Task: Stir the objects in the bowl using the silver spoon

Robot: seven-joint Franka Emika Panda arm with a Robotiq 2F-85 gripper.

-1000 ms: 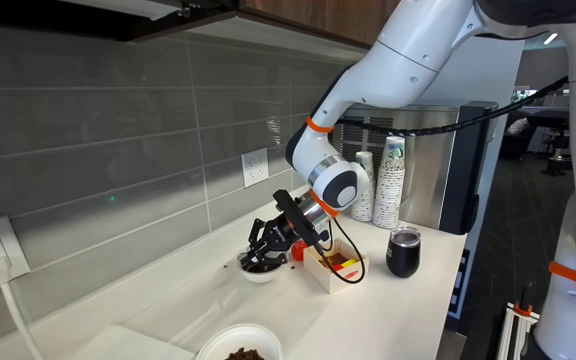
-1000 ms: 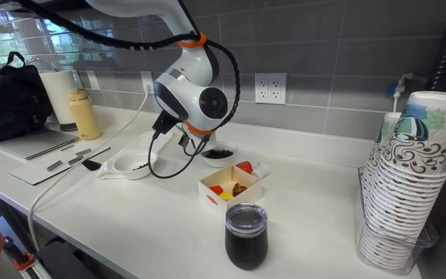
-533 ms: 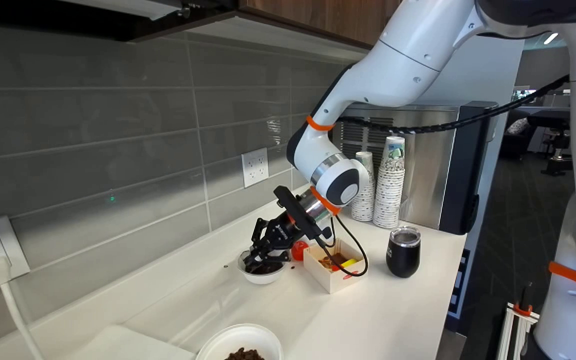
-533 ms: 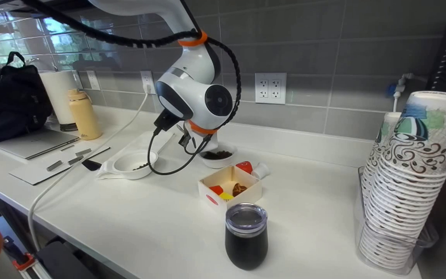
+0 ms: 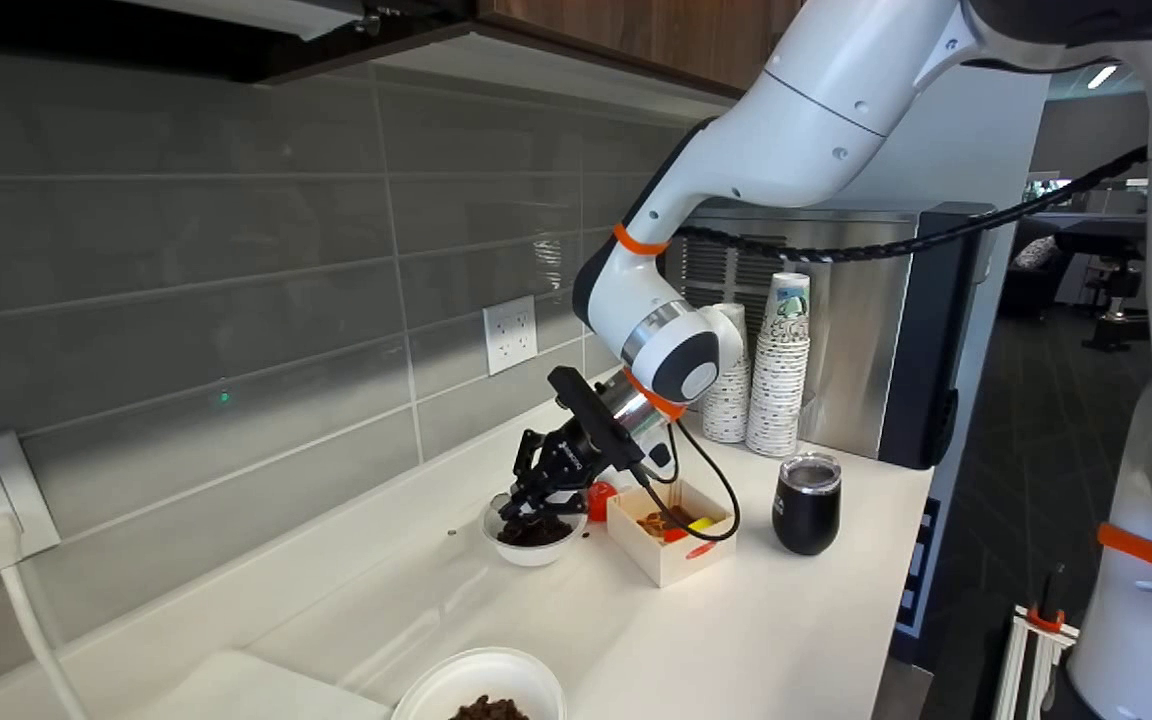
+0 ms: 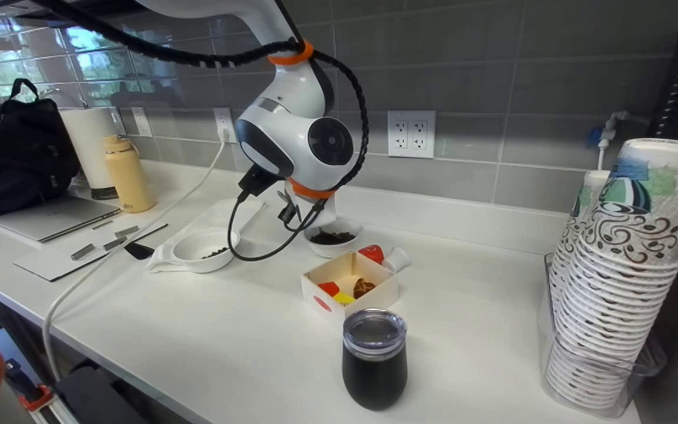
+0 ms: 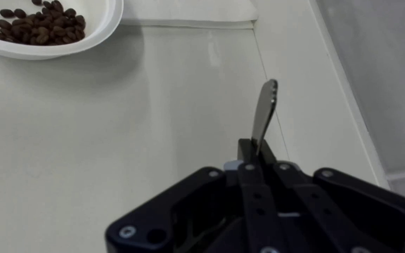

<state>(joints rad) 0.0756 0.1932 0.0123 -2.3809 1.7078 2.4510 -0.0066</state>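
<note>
In the wrist view, the hand (image 7: 257,150) hides the silver spoon's (image 7: 264,110) lower end.

Room along counter (image 6: 227,335); wall (image 6: 457,141), box (image 5: 636,543) — flanking bowl (image 6: 333,251)

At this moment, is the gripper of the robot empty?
No, the wrist view shows the gripper shut on the silver spoon, whose flat handle end sticks out.

Arm (image 5: 806,130): slopes down from top right of frame, in an exterior view
Wrist (image 5: 671,355): bent, at the low end of that slope
Gripper (image 7: 257,151): pitched down at a slant
Fingers (image 7: 245,151): clamped, nearly together, in wrist view
</note>
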